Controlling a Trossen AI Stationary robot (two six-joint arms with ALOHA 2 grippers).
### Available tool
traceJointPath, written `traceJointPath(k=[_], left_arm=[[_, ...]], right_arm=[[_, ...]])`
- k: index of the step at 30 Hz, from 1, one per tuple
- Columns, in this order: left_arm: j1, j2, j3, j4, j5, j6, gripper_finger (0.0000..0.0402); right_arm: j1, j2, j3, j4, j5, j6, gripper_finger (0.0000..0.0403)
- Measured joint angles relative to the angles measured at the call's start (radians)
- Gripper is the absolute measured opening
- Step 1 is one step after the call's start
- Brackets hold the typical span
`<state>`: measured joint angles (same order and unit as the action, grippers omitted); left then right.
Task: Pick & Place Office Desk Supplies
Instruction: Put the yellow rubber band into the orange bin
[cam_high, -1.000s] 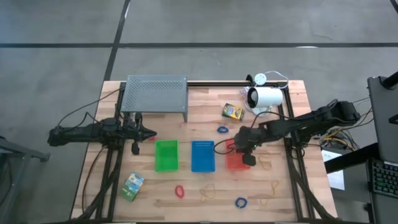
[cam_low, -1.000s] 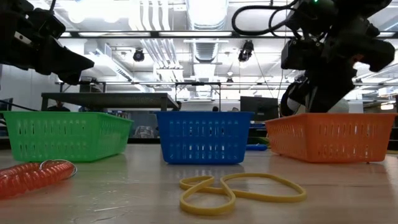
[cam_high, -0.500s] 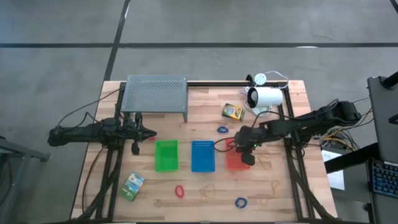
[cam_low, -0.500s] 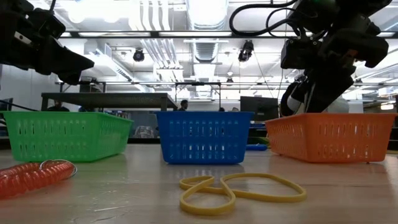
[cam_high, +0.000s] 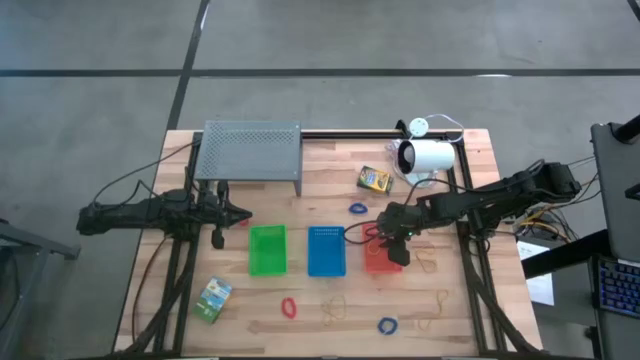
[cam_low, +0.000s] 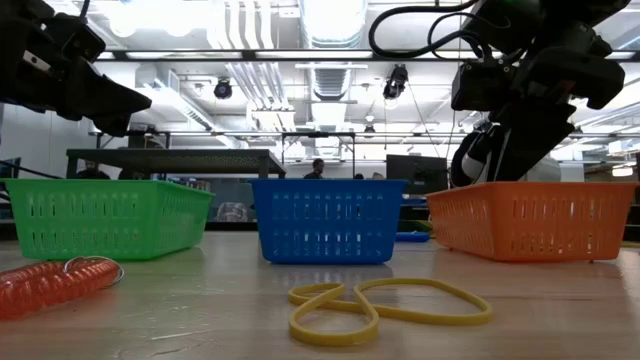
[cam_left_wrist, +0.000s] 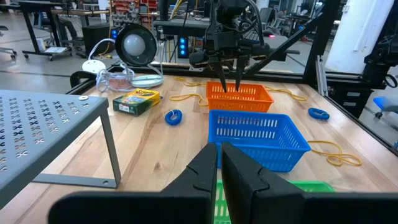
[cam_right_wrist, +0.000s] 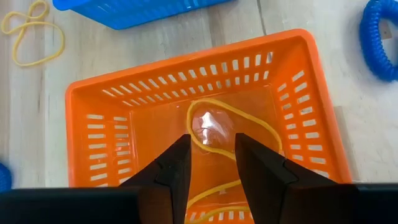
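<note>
Your left gripper waited beside the grey rack, fingers pressed together, holding nothing. Over at the orange basket, your right gripper hung above it with fingers spread, and a yellow rubber band lay loose on the basket floor: the drop looked made. Next you needed to lift clear of the rim and choose another piece. The blue loop sat nearest, the crayon box beyond it; the white lamp crowded that corner.
</note>
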<state>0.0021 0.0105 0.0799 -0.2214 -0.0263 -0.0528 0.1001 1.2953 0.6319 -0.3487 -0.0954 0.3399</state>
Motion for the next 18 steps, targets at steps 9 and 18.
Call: traceJointPath(k=[9,18], left_arm=[[0.0,0.0,0.0,0.0,0.0,0.0,0.0028],[0.0,0.0,0.0,0.0,0.0,0.0,0.0028]], right_arm=[[0.0,-0.057,0.057,-0.172,0.157,0.22,0.0096],[-0.002,-0.221,0.086,-0.37,0.28,0.443,0.0095]])
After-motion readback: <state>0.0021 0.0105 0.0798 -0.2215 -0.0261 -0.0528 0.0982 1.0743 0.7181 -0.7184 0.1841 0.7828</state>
